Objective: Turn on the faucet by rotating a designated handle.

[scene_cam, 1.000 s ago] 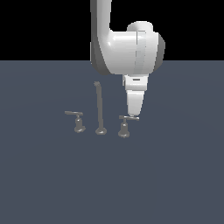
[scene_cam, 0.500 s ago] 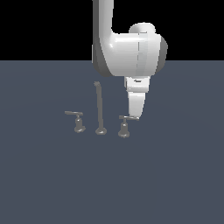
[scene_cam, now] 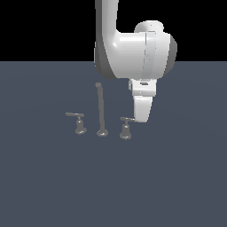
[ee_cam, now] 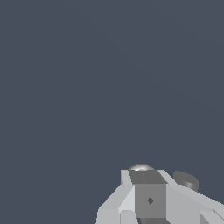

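Note:
The faucet is a small grey three-piece set on the dark floor. Its tall thin spout (scene_cam: 101,111) stands in the middle, with the twin handle (scene_cam: 78,122) to the exterior view's left. The designated handle (scene_cam: 126,129) stands to the right, its bar jutting right at the top. My gripper (scene_cam: 141,118) points down with its tip against the right end of that bar, hiding the end. In the wrist view my gripper (ee_cam: 148,178) has its fingers (ee_cam: 150,199) together with nothing between them. A shiny rounded metal part (ee_cam: 140,167) peeks out just beyond them, and a dark grey disc (ee_cam: 186,179) lies beside it.
The flat dark blue-grey floor (scene_cam: 53,186) stretches all around the faucet. The bulky white arm (scene_cam: 133,53) hangs above the right handle. Nothing else shows.
The arm and gripper have shifted a little to the exterior view's right, beside the right handle's bar. The faucet pieces look unchanged.

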Motion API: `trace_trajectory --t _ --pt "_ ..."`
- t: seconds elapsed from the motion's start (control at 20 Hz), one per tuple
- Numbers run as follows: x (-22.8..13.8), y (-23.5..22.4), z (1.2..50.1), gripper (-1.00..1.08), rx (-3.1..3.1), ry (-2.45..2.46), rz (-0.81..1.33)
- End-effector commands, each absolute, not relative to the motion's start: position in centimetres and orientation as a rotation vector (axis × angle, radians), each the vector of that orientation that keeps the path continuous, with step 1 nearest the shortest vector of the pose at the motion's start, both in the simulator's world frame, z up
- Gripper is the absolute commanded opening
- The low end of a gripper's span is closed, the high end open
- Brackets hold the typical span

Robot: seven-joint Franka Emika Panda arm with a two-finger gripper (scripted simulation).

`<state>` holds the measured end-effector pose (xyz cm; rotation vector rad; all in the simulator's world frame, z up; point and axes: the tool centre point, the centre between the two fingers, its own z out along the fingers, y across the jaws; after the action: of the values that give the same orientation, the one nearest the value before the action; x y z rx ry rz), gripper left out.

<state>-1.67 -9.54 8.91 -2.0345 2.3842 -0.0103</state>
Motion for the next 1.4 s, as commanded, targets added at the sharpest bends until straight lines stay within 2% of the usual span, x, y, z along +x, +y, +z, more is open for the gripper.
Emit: trace_trajectory --t 0.0,0.55,0.65,1.15,1.2,1.25,1.35 --pt "-2.3 -9.4 8.9 -1.00 -2.035 2.386 -0.007" --pt "-6.2 -8.5 8.9 -1.00 -2.034 2.394 0.000" --pt "-5.9 -9.8 8.9 -1.00 -2.008 2.416 -0.009" --pt "-7.8 -4.7 8.9 -1.00 -2.034 2.394 0.000" --pt "-7.8 -4.7 8.9 -1.00 -2.034 2.394 0.000" --pt "-7.8 -7.6 8.9 -1.00 -1.978 2.445 -0.010" --pt "-7.5 -6.3 8.9 -1.00 -1.990 2.435 -0.008"
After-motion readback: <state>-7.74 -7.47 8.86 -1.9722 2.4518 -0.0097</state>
